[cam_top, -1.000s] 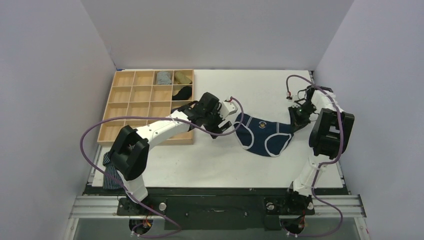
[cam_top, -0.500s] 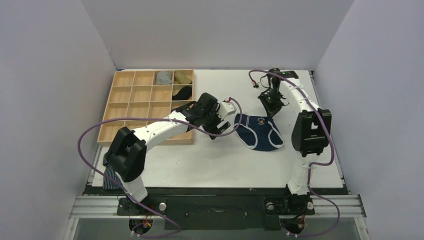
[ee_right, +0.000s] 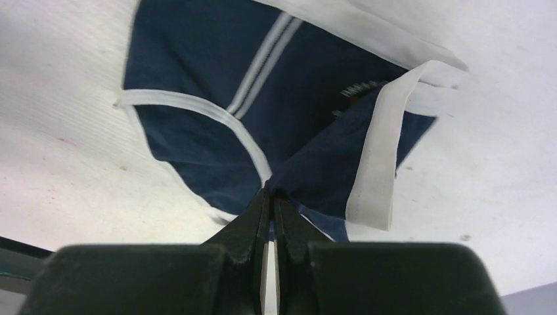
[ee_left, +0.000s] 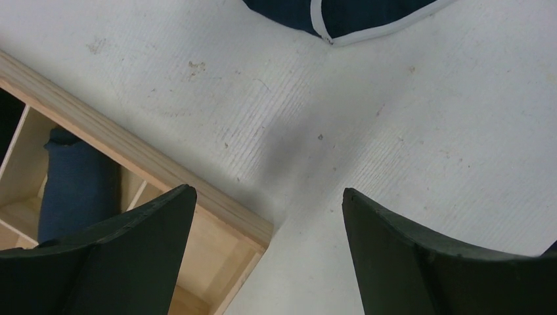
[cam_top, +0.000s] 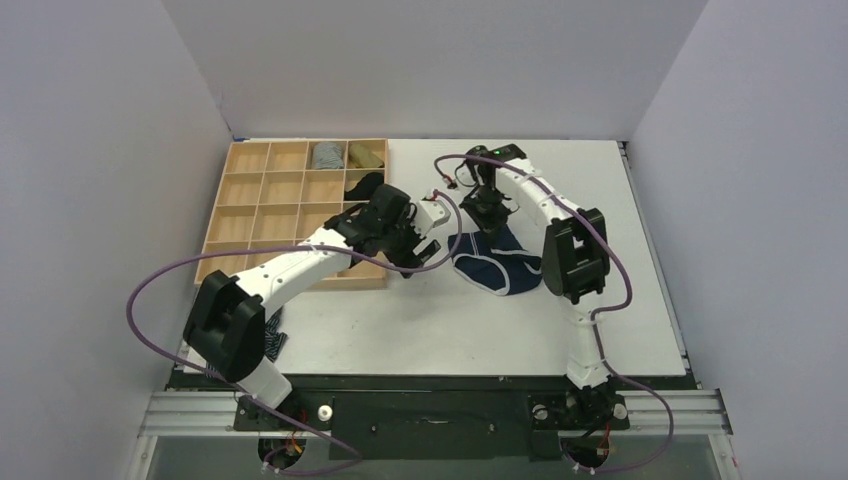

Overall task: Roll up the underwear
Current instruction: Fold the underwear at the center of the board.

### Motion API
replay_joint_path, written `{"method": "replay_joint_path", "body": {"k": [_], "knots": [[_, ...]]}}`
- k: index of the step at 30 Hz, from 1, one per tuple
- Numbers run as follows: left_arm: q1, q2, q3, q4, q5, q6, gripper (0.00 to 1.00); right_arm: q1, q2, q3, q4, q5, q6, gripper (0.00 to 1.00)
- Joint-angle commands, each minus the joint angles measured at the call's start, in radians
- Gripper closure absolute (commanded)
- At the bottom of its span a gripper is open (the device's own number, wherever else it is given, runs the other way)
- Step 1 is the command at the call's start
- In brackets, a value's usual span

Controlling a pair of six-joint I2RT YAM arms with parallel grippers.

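Grey walls [cam_top: 430, 60] close in a white worktop [cam_top: 620, 300]. A wooden tray [cam_top: 248, 190] of open cells sits toward the far-left corner, with a grey roll [cam_top: 326, 155], an olive roll [cam_top: 366, 154] and a black item [cam_top: 365, 183] in cells along its right side. The left wrist view also shows a blue roll [ee_left: 75, 187] in a cell near the tray's near-right corner. At the near-left edge a striped garment [cam_top: 270, 335] lies mostly hidden behind the left arm and seems to hang over the edge.

The left tool [ee_left: 266, 192] hovers over the tray's near-right corner with its fingers wide apart and nothing between them. Just to its right, the underwear [cam_top: 495, 268] lies crumpled around the middle of the worktop, one side doubled over so that the white waistband crosses the navy fabric. The right tool [ee_right: 270, 197] stands over the underwear's far side, its fingers pressed together on a pinch of navy cloth beside the white leg trim.
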Motion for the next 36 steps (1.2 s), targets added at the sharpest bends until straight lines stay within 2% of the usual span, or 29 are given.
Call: {"method": "replay_joint_path", "body": {"k": [1,9,17,26,36], "knots": [[0.023,-0.092,-0.039,-0.011,-0.012,0.019,0.19,0.075,0.012,0.042,-0.033,0.036,0.032,1.0],[0.061,-0.183,-0.119,-0.016,-0.02,0.019,0.19,0.148,0.039,0.071,-0.025,0.037,0.055,1.0],[0.083,-0.215,-0.138,-0.029,-0.021,0.023,0.19,0.198,0.061,0.101,-0.029,0.046,0.063,1.0],[0.101,-0.229,-0.193,0.0,0.022,0.038,0.19,0.221,0.004,0.127,-0.033,0.002,0.056,1.0],[0.184,-0.281,-0.17,-0.049,0.108,0.037,0.19,0.277,-0.067,0.128,-0.038,0.028,0.065,1.0]]}}
